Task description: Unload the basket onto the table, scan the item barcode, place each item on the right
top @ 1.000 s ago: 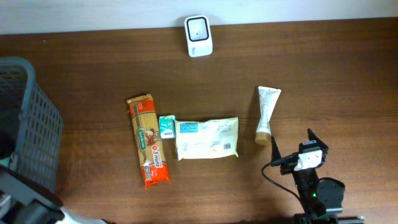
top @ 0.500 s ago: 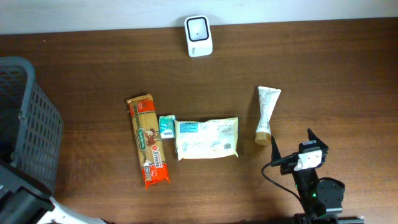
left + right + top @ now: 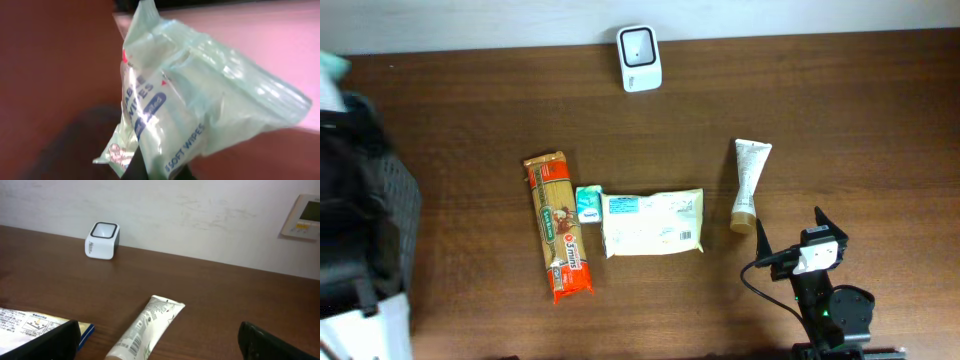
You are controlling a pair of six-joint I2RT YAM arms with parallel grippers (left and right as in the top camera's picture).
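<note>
Change, far left: a second ago the left arm [image 3: 355, 200] sat low at the near corner with its claw wide. Now it has come up and looms over the grey mesh basket [image 3: 408, 225], hiding most of it.

- left claw [image 3: 155, 175]: has snapped closed, pinching the lower edge of a pale green soft wipes pack [image 3: 185, 105]. The pack hangs clear of the tabletop [image 3: 470, 110].
- Everything else lies as it did before.

Meaning: the pick looks done, and the wipes pack is likely the item to scan. It sits at the far left in the air, well apart from the barcode scanner [image 3: 639, 44] at the back edge. Carry and presentation are not yet done. No barcode shows on the face turned to the wrist camera, so the pack may need turning.

Count, left to right:
- basket: one
- wipes pack: one, in the left claw
- spaghetti packet [image 3: 558, 226]: one
- small teal-and-white packet [image 3: 588, 204]: one, just beside the spaghetti
- scanner: one
- flat white pouch with blue label [image 3: 652, 222]: one
- white tube [image 3: 749, 185]: one
- right claw [image 3: 790, 222]: one, jaws spread wide, holding nothing, near the tube's cap end

Goods total: five, four of them lying on the tabletop.
</note>
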